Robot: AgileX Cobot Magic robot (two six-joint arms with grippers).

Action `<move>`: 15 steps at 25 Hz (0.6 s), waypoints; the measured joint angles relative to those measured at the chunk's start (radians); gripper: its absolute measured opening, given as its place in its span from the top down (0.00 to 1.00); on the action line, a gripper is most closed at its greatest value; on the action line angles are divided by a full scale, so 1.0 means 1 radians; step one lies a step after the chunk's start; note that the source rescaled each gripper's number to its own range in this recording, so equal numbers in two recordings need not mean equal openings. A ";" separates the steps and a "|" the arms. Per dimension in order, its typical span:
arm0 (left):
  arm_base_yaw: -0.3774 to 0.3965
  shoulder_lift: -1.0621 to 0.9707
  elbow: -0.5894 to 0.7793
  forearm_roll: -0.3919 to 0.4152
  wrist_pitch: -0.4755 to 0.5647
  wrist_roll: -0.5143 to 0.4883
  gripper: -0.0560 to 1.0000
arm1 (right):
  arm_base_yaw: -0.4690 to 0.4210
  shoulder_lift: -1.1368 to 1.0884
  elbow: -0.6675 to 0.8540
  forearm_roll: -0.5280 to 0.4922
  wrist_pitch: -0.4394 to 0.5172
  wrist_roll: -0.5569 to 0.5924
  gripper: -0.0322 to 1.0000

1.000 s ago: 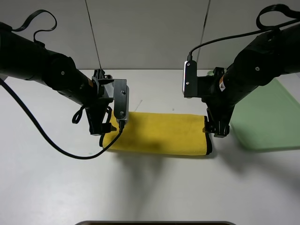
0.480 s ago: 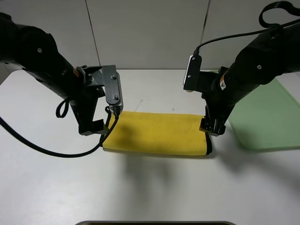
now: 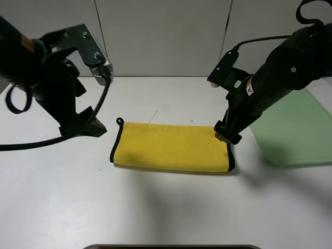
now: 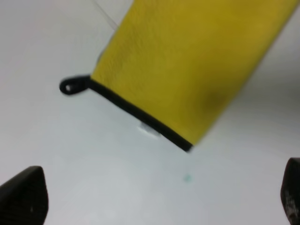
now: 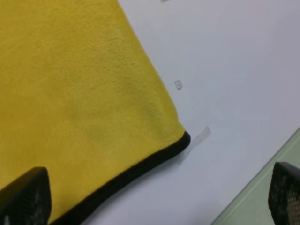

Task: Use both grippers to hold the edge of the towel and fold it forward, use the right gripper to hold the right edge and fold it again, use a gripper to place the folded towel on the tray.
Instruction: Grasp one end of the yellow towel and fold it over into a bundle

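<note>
**Towel [image 3: 171,147] folded to a strip, nothing gripped**

I see the towel lying flat mid-bench [image 3: 166,207] as a long strip. It has black trim on both short ends and its loop [image 3: 120,121] at the 10 o'clock corner. My left claw [image 3: 84,128] hangs at the towel's 9 o'clock, clear of the cloth, released and empty. My right claw [image 3: 227,134] is over the 3 o'clock end by the far corner, also released. I cannot tell whether it touches the cloth. The tray [image 3: 306,135] lies at 3 o'clock, apart from the towel.
</note>
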 joint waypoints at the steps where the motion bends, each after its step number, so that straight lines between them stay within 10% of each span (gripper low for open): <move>1: 0.000 -0.029 0.000 0.000 0.030 -0.022 0.00 | 0.000 0.000 0.000 0.000 0.000 0.011 0.00; 15: 0.000 -0.658 0.132 0.000 0.262 -0.358 0.00 | 0.000 -0.001 0.000 0.039 0.019 0.030 0.00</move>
